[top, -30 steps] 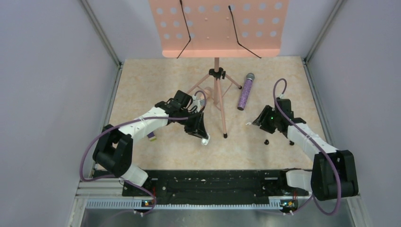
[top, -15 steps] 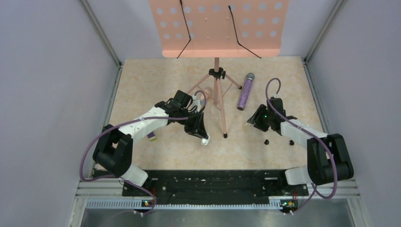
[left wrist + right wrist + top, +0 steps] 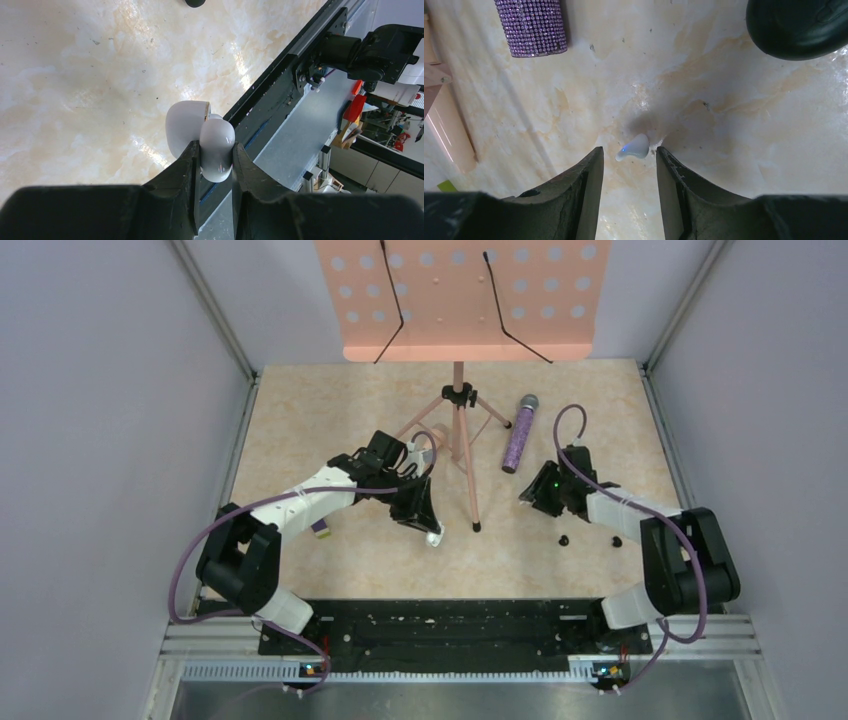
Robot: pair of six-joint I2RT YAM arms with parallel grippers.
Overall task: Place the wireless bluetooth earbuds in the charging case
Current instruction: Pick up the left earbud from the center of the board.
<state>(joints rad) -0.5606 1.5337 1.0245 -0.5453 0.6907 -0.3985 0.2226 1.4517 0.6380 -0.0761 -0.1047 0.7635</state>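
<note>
Item: earbud (image 3: pixel 634 148), tiny, white, lying on the table (image 3: pixel 749 125) between the right gripper's (image 3: pixel 629 150) parted jaws. We judge it light, slick and roll-prone; pinch the bulb. Left gripper (image 3: pixel 215 147) clamps the white charging case (image 3: pixel 185 125).

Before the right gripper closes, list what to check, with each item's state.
1. Open jaws of the right gripper straddle the earbud: ok.
2. Neither finger touches the earbud yet: ok.
3. Left gripper shut on the white case: ok.
4. Case lid looks open: ok.
5. Microphone clear of the grasp: ok.
6. Second earbud located: cannot tell.
</note>
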